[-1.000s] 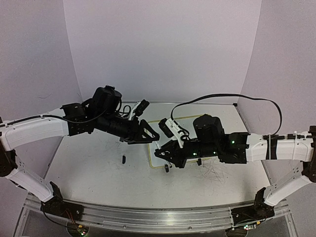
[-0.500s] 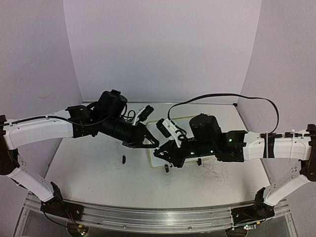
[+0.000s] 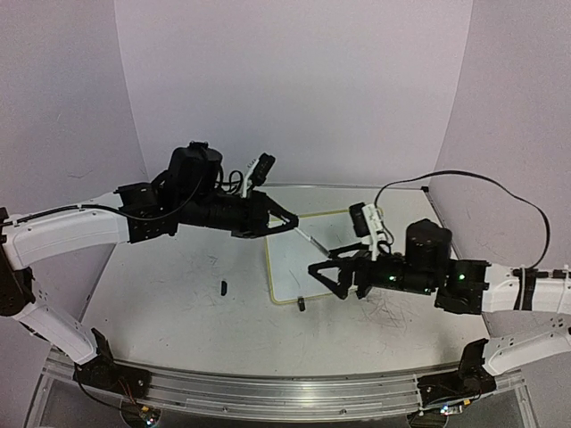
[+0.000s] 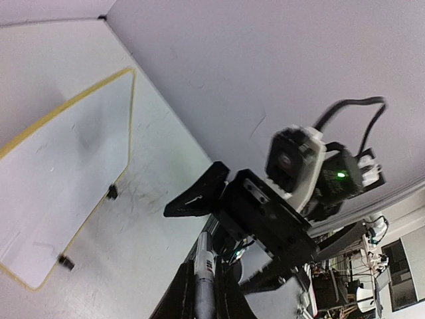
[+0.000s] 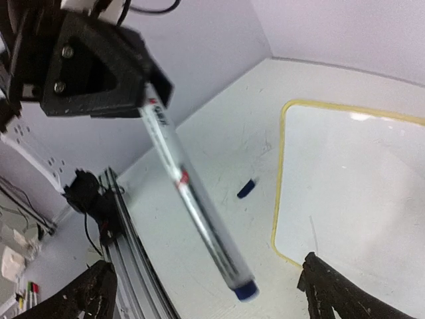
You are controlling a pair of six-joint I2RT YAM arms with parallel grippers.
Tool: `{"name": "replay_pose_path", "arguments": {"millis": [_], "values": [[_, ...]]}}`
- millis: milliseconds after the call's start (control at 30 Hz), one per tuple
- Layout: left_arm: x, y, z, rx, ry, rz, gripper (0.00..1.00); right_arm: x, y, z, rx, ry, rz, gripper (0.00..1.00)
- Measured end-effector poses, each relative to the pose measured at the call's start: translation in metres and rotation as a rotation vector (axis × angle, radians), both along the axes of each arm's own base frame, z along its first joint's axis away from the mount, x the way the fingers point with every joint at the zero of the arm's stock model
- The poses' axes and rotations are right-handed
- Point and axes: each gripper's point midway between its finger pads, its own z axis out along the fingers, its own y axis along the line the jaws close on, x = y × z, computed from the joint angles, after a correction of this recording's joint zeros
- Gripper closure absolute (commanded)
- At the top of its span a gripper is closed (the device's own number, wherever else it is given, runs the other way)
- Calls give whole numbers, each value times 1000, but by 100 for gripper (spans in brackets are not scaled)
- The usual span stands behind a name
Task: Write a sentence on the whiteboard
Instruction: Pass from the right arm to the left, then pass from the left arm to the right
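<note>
The whiteboard (image 3: 290, 260) lies flat on the table, its cream frame showing in the right wrist view (image 5: 281, 166) and the left wrist view (image 4: 80, 106). No sentence shows on its face. My left gripper (image 3: 287, 220) hovers over the board's left edge, shut on a marker (image 3: 310, 239) that slants down to the right. In the left wrist view the marker (image 4: 204, 249) sits between my left gripper's (image 4: 203, 279) closed jaws. My right gripper (image 3: 328, 275) stands open just beyond the marker's blue tip (image 5: 244, 290), its fingers (image 5: 335, 292) wide apart and holding nothing.
A small dark marker cap (image 3: 223, 287) lies on the table left of the board, also visible as a blue cap (image 5: 247, 188). Grey scribble marks (image 3: 388, 312) cover the table under the right arm. An aluminium rail (image 3: 268, 392) runs along the near edge.
My left gripper closed on the marker and carried it up and right. My right gripper let go of it, opened wide and drew back to the right.
</note>
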Motion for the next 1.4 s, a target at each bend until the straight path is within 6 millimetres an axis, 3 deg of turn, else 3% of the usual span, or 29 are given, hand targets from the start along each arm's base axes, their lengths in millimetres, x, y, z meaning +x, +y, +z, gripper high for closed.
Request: {"name": "replay_pose_path", "arguments": {"millis": [167, 333, 433, 567, 700, 833, 1400], "values": [[6, -12, 53, -202, -75, 0, 100, 23, -46, 41, 311, 74, -77, 6], [10, -22, 76, -323, -80, -7, 100, 11, -45, 77, 463, 98, 13, 9], [12, -29, 78, -365, -57, -20, 100, 8, -42, 101, 534, 101, 52, 21], [10, -33, 80, -401, -34, -36, 100, 12, -31, 130, 613, 106, 101, 29], [6, -35, 84, -428, -27, -47, 100, 12, -26, 136, 641, 122, 131, 37], [3, -35, 87, -448, -27, -56, 100, 13, -23, 137, 656, 137, 144, 60], [-1, -40, 88, -478, -20, -79, 100, 20, -13, 146, 688, 148, 171, 76]]}}
